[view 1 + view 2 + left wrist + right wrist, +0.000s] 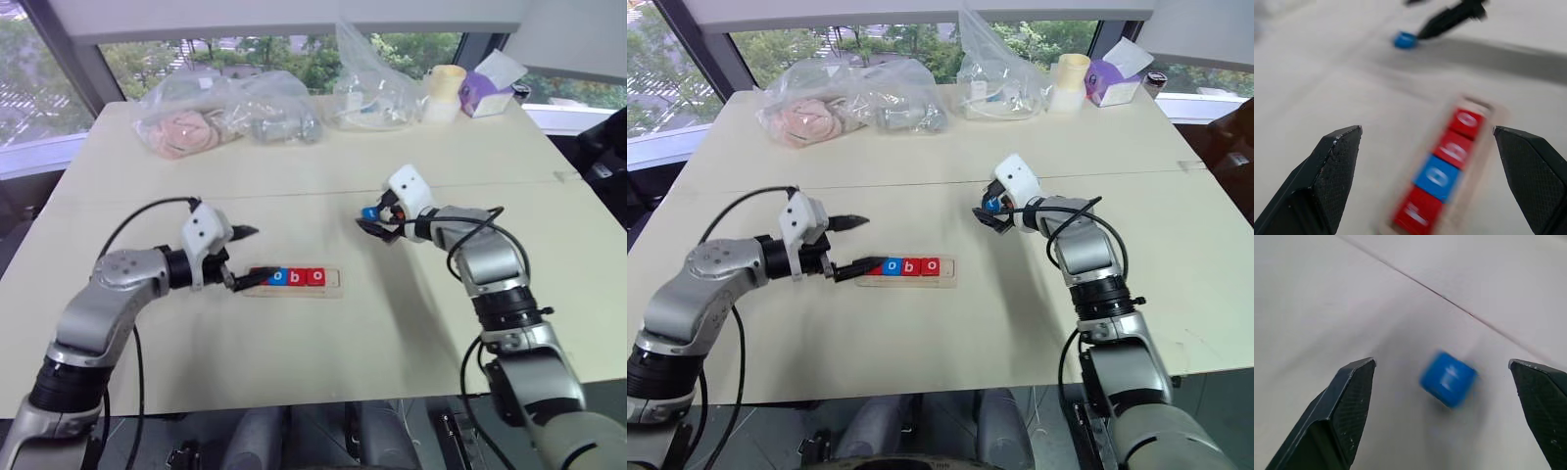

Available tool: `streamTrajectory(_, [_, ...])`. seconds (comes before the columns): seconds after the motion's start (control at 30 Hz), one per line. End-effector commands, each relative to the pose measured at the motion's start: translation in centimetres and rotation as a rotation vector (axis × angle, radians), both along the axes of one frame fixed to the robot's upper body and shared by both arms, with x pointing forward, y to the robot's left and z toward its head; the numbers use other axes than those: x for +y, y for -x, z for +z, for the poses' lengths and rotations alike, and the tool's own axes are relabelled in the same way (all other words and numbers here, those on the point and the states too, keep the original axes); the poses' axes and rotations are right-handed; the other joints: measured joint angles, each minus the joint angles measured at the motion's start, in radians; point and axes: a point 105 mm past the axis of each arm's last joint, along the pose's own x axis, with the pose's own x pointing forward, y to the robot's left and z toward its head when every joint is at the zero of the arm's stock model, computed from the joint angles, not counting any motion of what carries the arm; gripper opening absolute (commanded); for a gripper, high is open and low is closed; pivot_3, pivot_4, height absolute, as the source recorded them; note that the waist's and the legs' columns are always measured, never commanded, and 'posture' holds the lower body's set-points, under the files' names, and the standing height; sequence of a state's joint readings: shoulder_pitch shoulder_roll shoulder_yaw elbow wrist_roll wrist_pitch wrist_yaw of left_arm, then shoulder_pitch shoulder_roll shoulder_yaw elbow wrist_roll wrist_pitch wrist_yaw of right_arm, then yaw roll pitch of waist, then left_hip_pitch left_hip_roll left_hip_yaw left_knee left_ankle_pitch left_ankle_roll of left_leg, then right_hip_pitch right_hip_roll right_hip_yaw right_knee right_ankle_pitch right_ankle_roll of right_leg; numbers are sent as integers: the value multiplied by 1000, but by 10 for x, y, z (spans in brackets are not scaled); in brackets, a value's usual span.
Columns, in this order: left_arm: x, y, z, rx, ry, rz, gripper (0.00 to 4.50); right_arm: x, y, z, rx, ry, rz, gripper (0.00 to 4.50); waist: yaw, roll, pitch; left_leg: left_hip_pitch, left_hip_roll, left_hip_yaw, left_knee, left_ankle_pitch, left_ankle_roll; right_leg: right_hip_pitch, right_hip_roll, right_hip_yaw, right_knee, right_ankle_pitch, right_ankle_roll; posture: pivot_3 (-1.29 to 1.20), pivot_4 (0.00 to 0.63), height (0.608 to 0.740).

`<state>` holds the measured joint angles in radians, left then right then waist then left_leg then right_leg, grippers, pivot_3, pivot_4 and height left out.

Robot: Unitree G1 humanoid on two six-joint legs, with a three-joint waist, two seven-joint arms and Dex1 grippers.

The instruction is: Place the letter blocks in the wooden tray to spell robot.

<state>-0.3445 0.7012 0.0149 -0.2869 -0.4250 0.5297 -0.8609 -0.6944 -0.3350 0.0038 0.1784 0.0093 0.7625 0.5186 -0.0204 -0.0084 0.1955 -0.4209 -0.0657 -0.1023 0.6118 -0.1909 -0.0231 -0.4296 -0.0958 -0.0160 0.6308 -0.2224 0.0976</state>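
The tray (294,279) lies on the table (313,176) near the middle, with four letter blocks (1442,176) set in a row in its recess: red, blue, red, red, reading r, o, b, o in the left wrist view. The space at the tray's right end (333,277) holds no tile. The fifth block (1448,378), blue with a white letter too blurred to read, lies on the table to the right of the tray and a little farther back, well apart from it. The right gripper (1444,396) hangs over that blue block with its fingers (1347,401) spread wide, one on each side, neither touching it. In the head views the block shows as a blue spot (369,211) just beside the right gripper's tips. The left gripper (245,257) sits at the tray's left end, its fingers (1327,171) also spread wide and holding nothing, with one tip near the tray's left edge and the other raised above the table. At the table's far edge lie several clear plastic bags (220,113), a pale cup (443,93) and a purple tissue box (487,90).
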Motion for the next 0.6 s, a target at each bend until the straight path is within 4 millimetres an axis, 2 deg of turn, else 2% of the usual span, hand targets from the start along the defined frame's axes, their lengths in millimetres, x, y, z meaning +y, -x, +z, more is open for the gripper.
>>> streamTrajectory(0.03, [-3,-1,11,-46,11,11,4500,8,0,7,-20,-77,-95,4404,0,0,0,0,0,0,0,0,0,0,0,0,0,0,0,0,150,740])
streamTrajectory(0.3, [-10,-3,12,-22,54,31,4500,25,-7,-15,14,-131,-200,4404,6,0,0,2,0,0,1,0,0,3,1,0,0,0,0,0,150,740])
streamTrajectory(0.37, [-10,-1,9,-13,47,32,4500,22,-10,-18,1,-103,-227,4404,3,0,0,2,0,0,1,0,0,2,1,0,0,0,0,0,150,740])
streamTrajectory(0.4, [-9,-1,8,-9,45,36,4500,22,-10,-19,-1,-99,-230,3859,2,0,0,2,0,0,1,0,0,2,1,1,0,0,0,0,150,740])
streamTrajectory(0.43, [-8,-1,8,-6,44,39,4500,22,-10,-19,-3,-99,-237,3589,2,0,0,2,0,0,1,0,0,2,1,1,0,0,0,0,150,740])
streamTrajectory(0.57, [-5,0,6,2,42,50,4500,22,-11,-15,-23,-87,-248,1498,1,0,0,2,0,1,1,0,0,2,2,1,0,0,0,0,150,740])
streamTrajectory(0.6, [-5,0,6,3,42,50,4500,21,-11,-15,-28,-84,-253,1147,1,0,0,2,0,1,1,0,0,2,2,1,0,0,0,0,150,740])
